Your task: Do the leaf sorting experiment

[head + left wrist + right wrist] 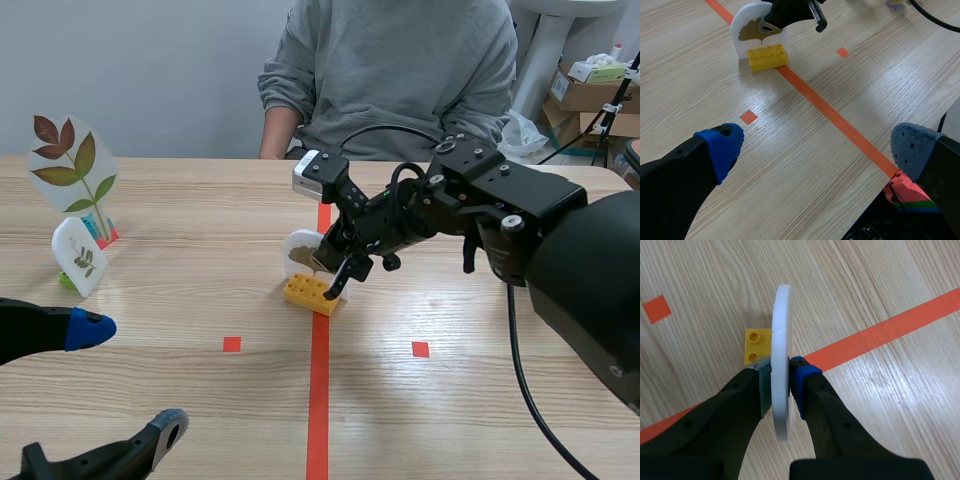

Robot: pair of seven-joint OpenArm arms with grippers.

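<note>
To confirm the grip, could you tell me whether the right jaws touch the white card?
Touching: the right wrist view shows both pads pressed against the white card.

Black arms [560, 200], black cable [513, 340], blue dotted pads [722, 147].

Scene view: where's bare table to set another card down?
Free: the wood right of the tape line, nearer than the right arm; also between the leaf cards and the brick. Crowded: around the brick, where the right gripper is shut on the white disc, and the near-left corner by the open left gripper.
</note>
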